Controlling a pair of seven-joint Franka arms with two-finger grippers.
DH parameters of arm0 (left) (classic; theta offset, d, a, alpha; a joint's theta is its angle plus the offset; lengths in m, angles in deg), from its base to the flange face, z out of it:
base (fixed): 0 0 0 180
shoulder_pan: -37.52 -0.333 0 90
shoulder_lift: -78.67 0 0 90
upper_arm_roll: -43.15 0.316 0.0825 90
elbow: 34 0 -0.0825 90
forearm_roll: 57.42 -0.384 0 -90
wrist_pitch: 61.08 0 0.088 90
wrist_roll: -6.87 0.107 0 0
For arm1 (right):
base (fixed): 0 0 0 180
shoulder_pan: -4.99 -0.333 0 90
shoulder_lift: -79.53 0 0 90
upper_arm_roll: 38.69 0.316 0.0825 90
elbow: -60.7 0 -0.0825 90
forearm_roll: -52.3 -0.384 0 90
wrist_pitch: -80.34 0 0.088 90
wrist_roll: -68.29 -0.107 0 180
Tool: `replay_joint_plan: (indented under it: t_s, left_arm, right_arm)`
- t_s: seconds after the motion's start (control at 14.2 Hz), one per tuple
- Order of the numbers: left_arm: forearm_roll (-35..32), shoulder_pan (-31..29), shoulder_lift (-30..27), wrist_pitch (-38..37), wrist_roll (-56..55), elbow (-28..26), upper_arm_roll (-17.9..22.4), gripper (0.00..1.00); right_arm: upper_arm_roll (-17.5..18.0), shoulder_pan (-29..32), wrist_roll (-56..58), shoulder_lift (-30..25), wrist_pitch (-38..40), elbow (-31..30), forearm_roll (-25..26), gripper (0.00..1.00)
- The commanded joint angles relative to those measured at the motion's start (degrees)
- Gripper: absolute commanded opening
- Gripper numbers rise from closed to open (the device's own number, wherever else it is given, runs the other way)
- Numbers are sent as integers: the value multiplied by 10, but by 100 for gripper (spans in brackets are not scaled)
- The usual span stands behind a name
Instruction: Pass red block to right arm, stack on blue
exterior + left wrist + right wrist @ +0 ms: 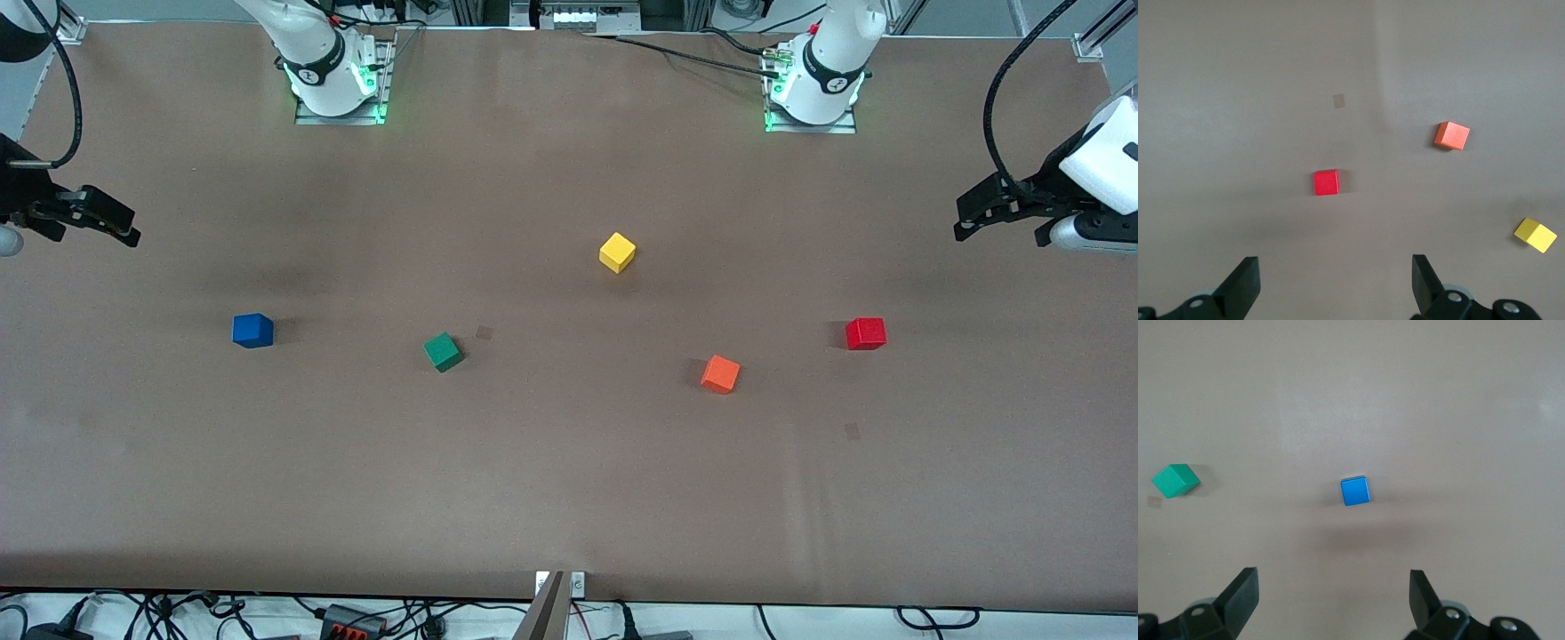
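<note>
One red block point(865, 333) resting on surface point(569, 480) toward left arm's end, orange cube point(720, 373) near. Blue cube point(252, 330) toward right arm's end. Left pincer point(1335, 287) spread wide over red block; right pincer point(1333, 603) spread wide over blue cube.

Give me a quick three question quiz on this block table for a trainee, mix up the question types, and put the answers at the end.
1. True or false: the red block is stacked on the blue block.
2. Which block lies farthest from the front camera? A green B yellow C orange
3. Fill in: the left gripper hangs open over the ___ block.

Key: 1 false, both sit apart on the table. 2 B, the yellow block. 3 red; the right gripper, also open, is over the blue one.
</note>
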Motion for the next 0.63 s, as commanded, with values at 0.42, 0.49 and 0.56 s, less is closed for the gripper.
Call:
replay_joint_plan:
  t_s: [0.42, 0.49, 0.56]
  left_arm:
    - [5, 6, 17, -45, -3, 19, 6, 100]
    - [4, 5, 35, -46, -3, 33, 8, 100]
    - [0, 4, 48, -47, 0, 41, 10, 100]
  right_arm:
    - [4, -5, 0, 5, -7, 5, -6, 100]
    - [4, -7, 0, 5, -8, 5, -5, 100]
    - [4, -6, 0, 6, -9, 5, -6, 100]
